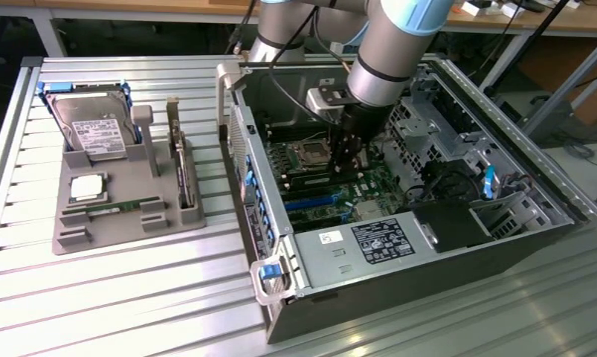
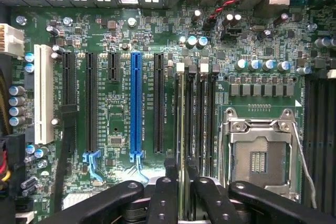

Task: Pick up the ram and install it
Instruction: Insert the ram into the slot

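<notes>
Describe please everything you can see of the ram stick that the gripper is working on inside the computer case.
The ram is a thin green board seen edge-on, standing upright in a memory slot of the motherboard, beside the empty CPU socket and parallel to the other dark slots. Its near end lies between the black fingers of the gripper, which flank it closely; whether they press it cannot be told. In the exterior view the arm reaches down into the open case.

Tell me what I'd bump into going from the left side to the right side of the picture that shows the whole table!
Hard drive on the grey tray → green card standing on edge → open computer case's rear panel → motherboard with the gripper over it → drive cage at the case's far side.
</notes>
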Robot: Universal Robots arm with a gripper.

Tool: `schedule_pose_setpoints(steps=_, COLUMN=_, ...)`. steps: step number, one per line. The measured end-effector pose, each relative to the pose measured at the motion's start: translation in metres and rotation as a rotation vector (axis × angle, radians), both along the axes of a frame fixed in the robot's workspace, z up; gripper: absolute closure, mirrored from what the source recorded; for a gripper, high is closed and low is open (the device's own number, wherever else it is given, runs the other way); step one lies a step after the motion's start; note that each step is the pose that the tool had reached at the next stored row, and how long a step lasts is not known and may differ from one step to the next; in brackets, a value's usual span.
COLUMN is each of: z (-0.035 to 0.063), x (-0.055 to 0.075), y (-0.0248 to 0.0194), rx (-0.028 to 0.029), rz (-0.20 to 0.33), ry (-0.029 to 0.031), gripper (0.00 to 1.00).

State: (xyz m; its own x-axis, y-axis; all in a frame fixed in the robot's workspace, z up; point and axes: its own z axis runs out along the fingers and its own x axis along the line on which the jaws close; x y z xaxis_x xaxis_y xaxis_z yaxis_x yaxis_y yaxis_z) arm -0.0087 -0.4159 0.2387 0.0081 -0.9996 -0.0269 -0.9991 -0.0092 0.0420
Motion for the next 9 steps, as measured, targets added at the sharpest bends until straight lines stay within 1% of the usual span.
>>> schedule_pose_setpoints(steps=2, z=0.0142, x=0.0, y=0.0, rx=-0.0006, rz=0.0, ry=-0.0004, gripper=0.8)
schedule_pose_setpoints(steps=4, z=0.0241, x=0.0, y=0.0002, rx=-0.0038, rz=0.0, ry=-0.0006, gripper=0.81)
schedule_pose_setpoints(steps=5, z=0.0245, x=0.001, y=0.0002, rx=-0.0034, rz=0.0, ry=-0.0007, gripper=0.9)
schedule_pose_setpoints(steps=6, z=0.0247, x=0.008, y=0.0002, rx=-0.0038, rz=0.0, ry=0.0023, gripper=0.9)
schedule_pose_setpoints(steps=8, z=0.0246, x=0.025, y=0.0, rx=-0.0038, rz=0.0, ry=0.0141, gripper=0.9)
schedule_pose_setpoints(steps=9, z=0.0246, x=0.033, y=0.0, rx=-0.0039, rz=0.0, ry=0.019, gripper=0.9)
